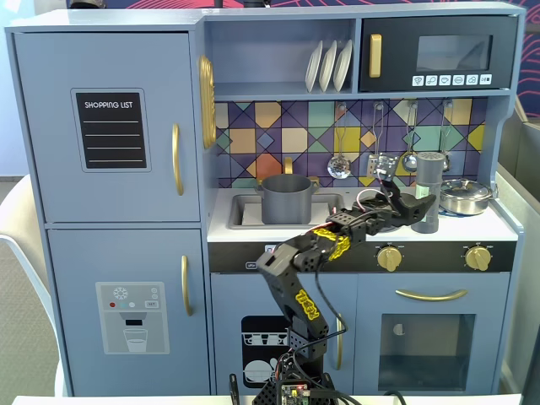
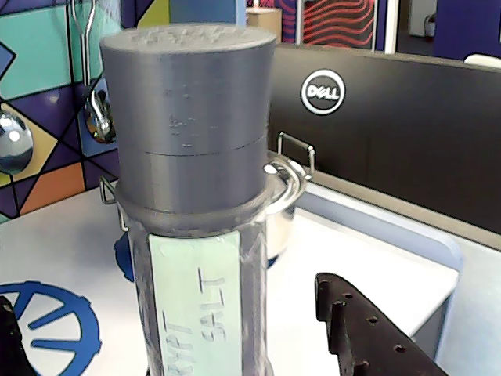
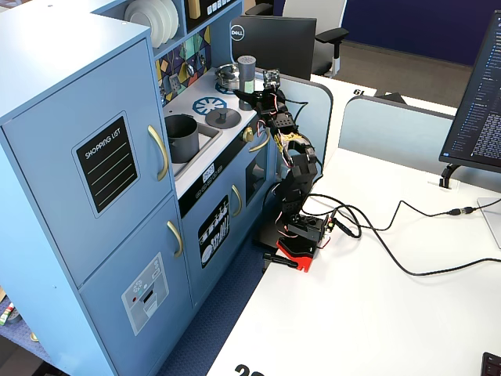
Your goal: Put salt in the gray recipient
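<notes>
The salt [image 2: 196,157] is a tall gray shaker with a pale green label. It stands upright on the white stove top, at the right in a fixed view [image 1: 430,187] and at the back in the other [image 3: 247,70]. My gripper [image 1: 422,209] is open and reaches around the shaker's lower part. In the wrist view my gripper [image 2: 168,313] has one black finger [image 2: 368,337] to the right of the shaker and one at the bottom left, both with a gap to it. The gray recipient [image 1: 287,198] stands in the sink to the left, also seen in the other fixed view [image 3: 182,137].
A shiny steel pot [image 1: 466,196] stands just behind and right of the salt [image 2: 282,204]. A flat gray lid with a knob [image 3: 220,117] lies on the counter between sink and stove. Utensils hang on the tiled back wall [image 1: 337,160].
</notes>
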